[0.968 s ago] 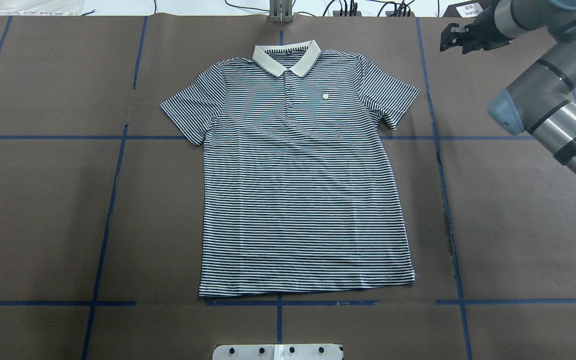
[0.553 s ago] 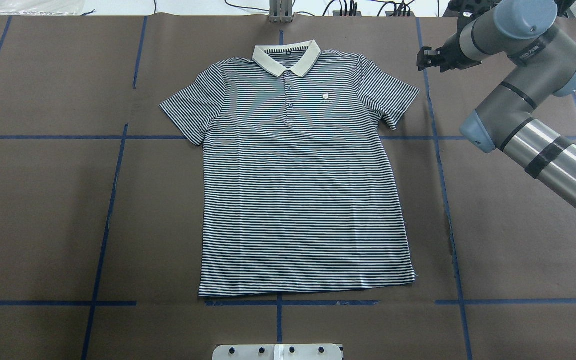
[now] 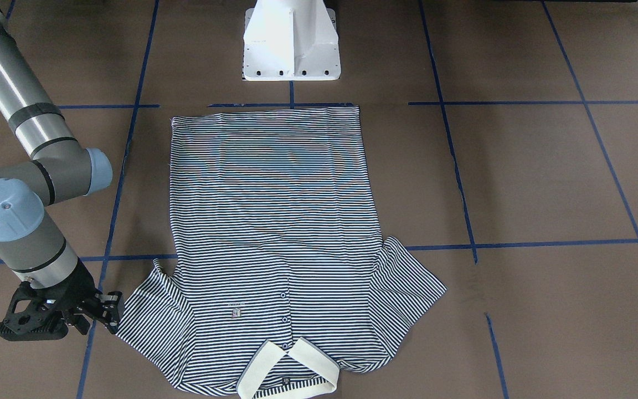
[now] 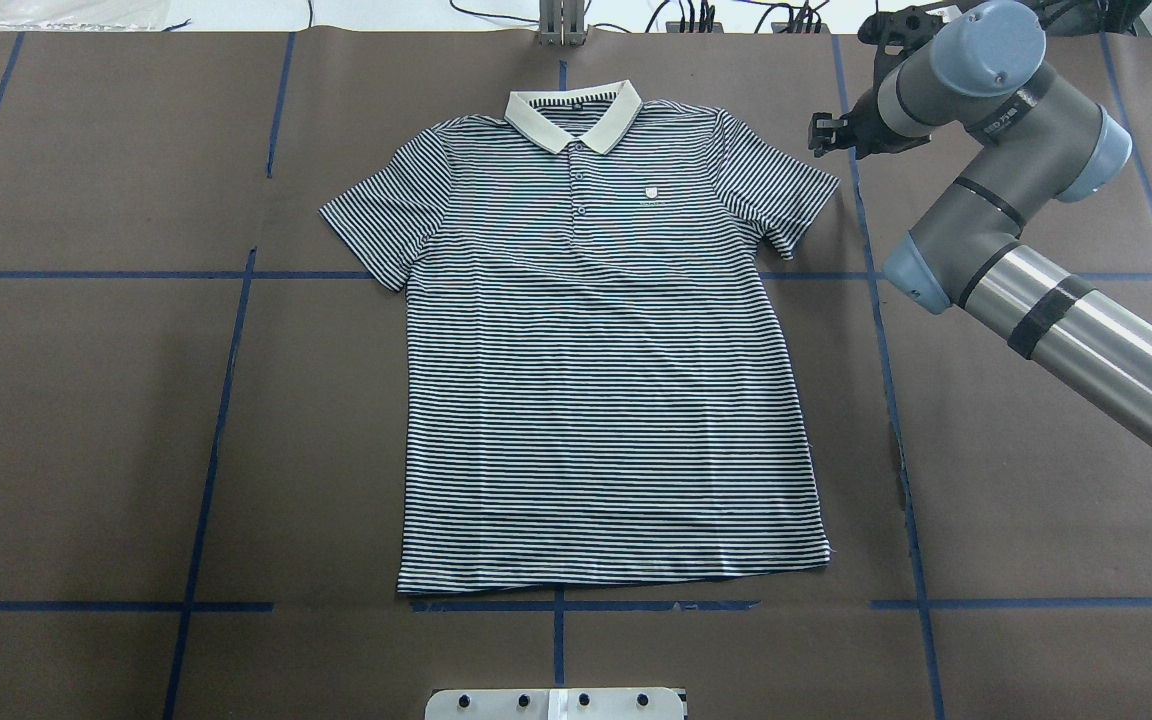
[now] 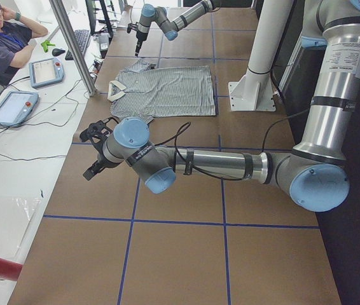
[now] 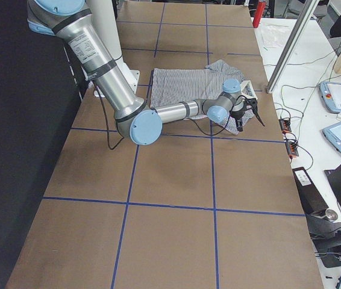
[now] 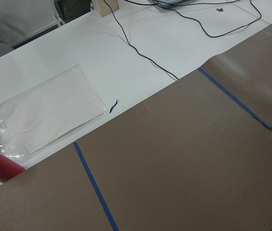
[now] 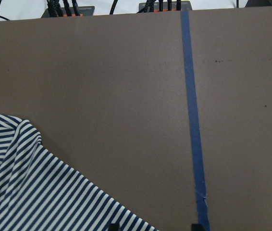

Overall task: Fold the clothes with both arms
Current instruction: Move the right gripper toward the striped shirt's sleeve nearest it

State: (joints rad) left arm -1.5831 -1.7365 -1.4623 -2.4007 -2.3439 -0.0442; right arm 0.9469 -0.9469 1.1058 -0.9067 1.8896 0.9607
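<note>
Right pincer (image 4: 822, 134) nearer, beside polo shirt (image 4: 606, 380)

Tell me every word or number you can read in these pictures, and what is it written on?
No text here can be read clearly.
Chest patch on the polo shirt: tiny letters, too small to read.
Lettering on the right arm: blurred, unreadable.
White sticker on the left arm: print too small to read.
</note>
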